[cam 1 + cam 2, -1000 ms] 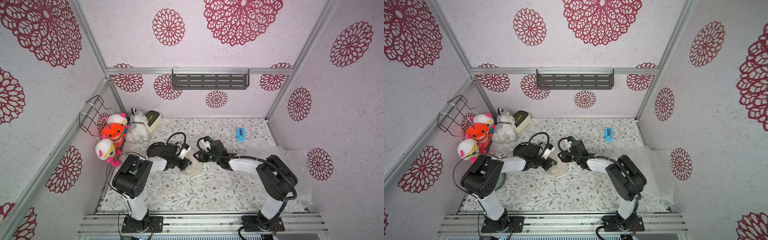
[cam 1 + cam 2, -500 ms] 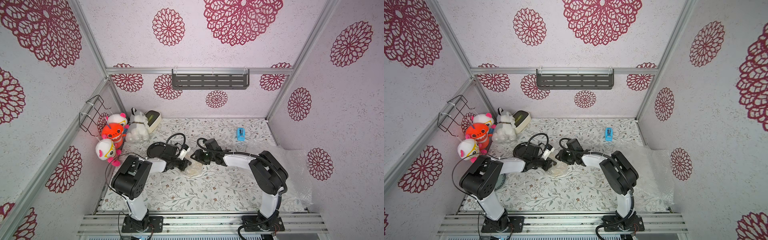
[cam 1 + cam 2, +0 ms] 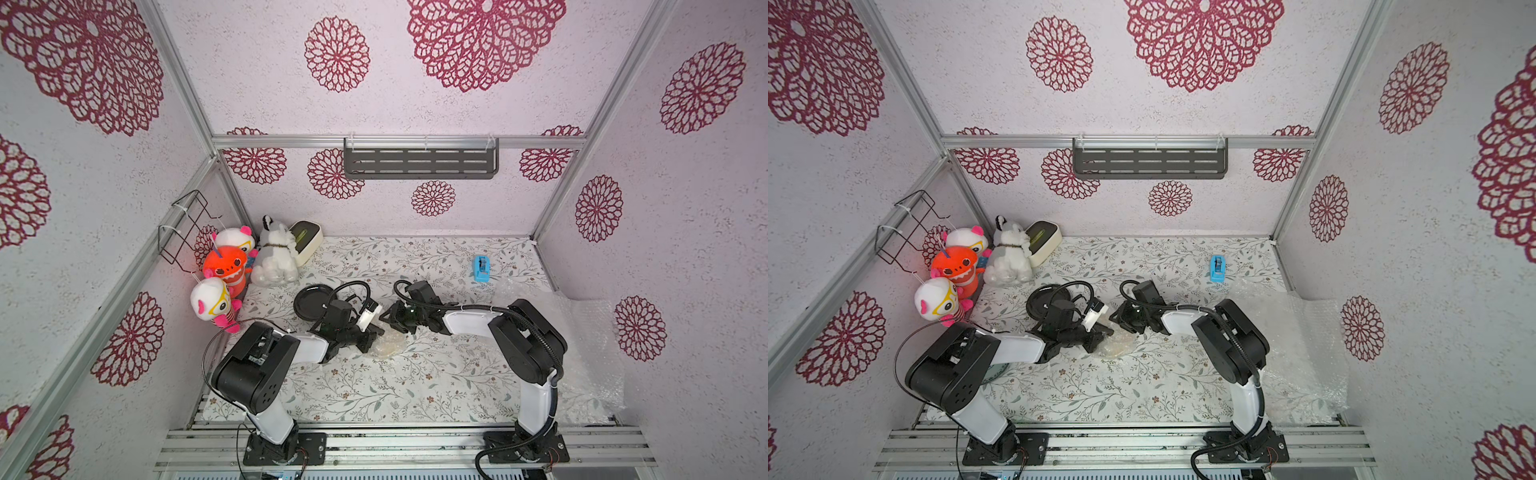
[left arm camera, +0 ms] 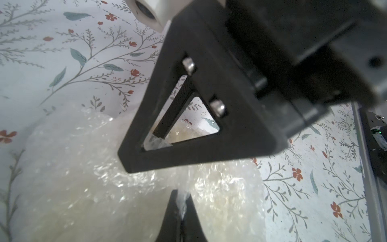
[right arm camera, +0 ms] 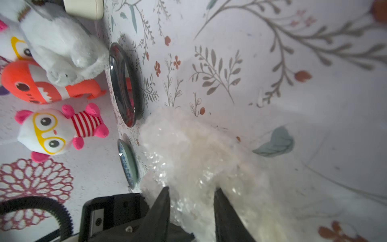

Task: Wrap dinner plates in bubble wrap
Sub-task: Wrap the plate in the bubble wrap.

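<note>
L gripper [image 4: 181,202] pinching bubble wrap [image 4: 73,188], contents unclear

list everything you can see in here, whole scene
table: 1, white floral top
black plate: 1, glossy black, far left, by the plush toys
grey-teal plate: 1, grey-teal, left side, nearer than the black one
wrapped bundle: 1, clear bubble wrap, cream tint inside, mid table
spare bubble wrap: clear, count unclear, right edge
tape dispenser: 1, blue, far right
plush toys: 4, orange, grey-white, two white-and-pink, far left corner
box: 1, cream, green top, behind the toys
shelf: 1, grey, back wall
wire basket: 1, black, left wall
left gripper: black, jaws shut on the bundle's wrap
right gripper: black, jaws apart astride the bundle, grip unclear
</note>
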`<state>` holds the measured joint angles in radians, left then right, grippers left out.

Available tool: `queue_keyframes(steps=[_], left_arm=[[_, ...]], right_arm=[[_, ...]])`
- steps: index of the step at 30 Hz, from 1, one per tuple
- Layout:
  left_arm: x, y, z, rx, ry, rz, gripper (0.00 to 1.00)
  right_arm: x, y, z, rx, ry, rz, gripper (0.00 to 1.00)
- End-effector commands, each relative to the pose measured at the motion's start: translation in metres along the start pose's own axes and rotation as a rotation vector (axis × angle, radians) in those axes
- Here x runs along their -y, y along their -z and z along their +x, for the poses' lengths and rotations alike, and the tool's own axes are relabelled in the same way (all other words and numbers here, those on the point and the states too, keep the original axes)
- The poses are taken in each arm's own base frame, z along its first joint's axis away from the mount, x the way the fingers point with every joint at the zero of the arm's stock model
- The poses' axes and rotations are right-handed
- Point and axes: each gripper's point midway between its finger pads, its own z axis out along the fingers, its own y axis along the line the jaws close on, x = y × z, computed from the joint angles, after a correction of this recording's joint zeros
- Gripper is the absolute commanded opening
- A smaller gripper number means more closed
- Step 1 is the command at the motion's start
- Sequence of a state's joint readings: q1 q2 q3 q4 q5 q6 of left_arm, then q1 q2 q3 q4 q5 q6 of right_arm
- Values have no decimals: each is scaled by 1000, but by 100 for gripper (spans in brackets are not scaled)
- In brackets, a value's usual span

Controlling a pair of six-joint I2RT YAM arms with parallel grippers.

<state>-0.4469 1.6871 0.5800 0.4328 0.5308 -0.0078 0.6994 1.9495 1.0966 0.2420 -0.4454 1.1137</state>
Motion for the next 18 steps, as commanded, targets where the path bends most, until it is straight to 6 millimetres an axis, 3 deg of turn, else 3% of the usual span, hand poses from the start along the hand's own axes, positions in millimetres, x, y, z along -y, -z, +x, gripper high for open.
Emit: queue_keyframes(steps=[1, 4, 7, 9, 12, 15, 18], left_arm=[[4, 3, -19, 67, -71, -6, 18], [13, 14, -31, 99, -44, -9, 31], [27, 35, -50, 123, 100, -13, 48], [41, 46, -56, 86, 202, -22, 54], [64, 47, -36, -17, 280, -67, 47], [61, 39, -9, -105, 402, -165, 22], [53, 19, 6, -161, 479, -182, 12]], right_arm=[[-16, 1, 4, -20, 21, -73, 20], [-4, 2, 4, 1, 11, -47, 2], [8, 5, 0, 44, -4, -11, 0], [13, 8, -2, 71, -9, 1, 0], [13, 11, -7, 110, -9, 0, 0], [12, 11, -9, 125, -11, -10, 0], [10, 13, -10, 136, -9, -20, 0]])
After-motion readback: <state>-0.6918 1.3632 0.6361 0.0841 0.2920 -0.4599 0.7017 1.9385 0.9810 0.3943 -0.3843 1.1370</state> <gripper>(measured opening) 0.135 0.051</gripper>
